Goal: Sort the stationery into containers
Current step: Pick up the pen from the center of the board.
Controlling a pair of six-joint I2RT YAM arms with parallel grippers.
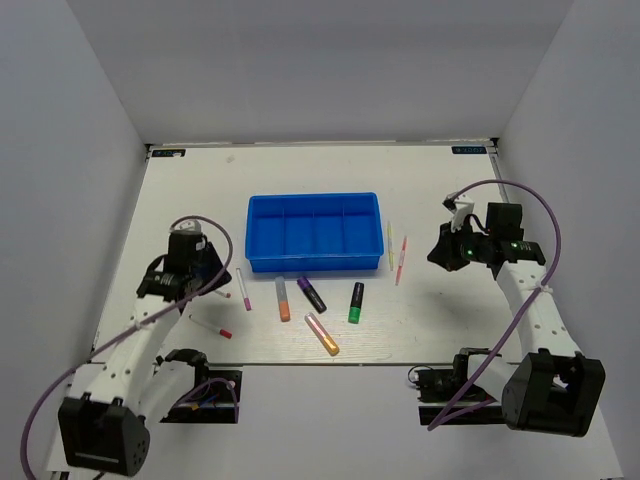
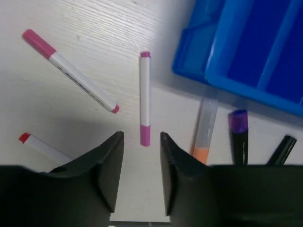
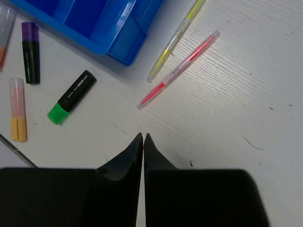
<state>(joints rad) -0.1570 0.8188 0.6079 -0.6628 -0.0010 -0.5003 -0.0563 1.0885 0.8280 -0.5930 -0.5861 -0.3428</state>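
Left claw (image 2: 141, 136): fingers apart and holding nothing, low over the white table (image 1: 180, 200).
White thin pen with a red cap (image 2: 40, 145): farthest left on the table, with most of its barrel cut off behind the left finger.
White thin pen with a pink cap (image 2: 71, 78): lies slantwise, apart from its neighbours.
White thin pen with magenta ends (image 2: 145, 94): near end just at the open fingertips, barrel running straight ahead towards the tray's corner.
Handling, thin pens: probably light, stiff and smooth, and apt to roll, so pinch across the mid-barrel.
Shallow bright blue plastic tray with four compartments (image 1: 313, 262): at the centre, with every piece of stationery lying outside it.
Orange highlighter (image 1: 283, 299), purple-and-black highlighter (image 1: 311, 293), pink-and-orange highlighter (image 1: 322, 334), green-and-black highlighter (image 1: 356, 302): scattered in front of the tray, none touching.
Handling, highlighters: chunky and rigid, and the broad mid-body should give the steadier hold.
Yellow thin pen (image 3: 175, 40), pink thin pen (image 3: 177, 71): right of the tray, close side by side.
Right claw (image 3: 143, 137): fingers pressed together with nothing between them, over the table near the pink thin pen.
Hard to make out: the print on the barrels is too small to read.
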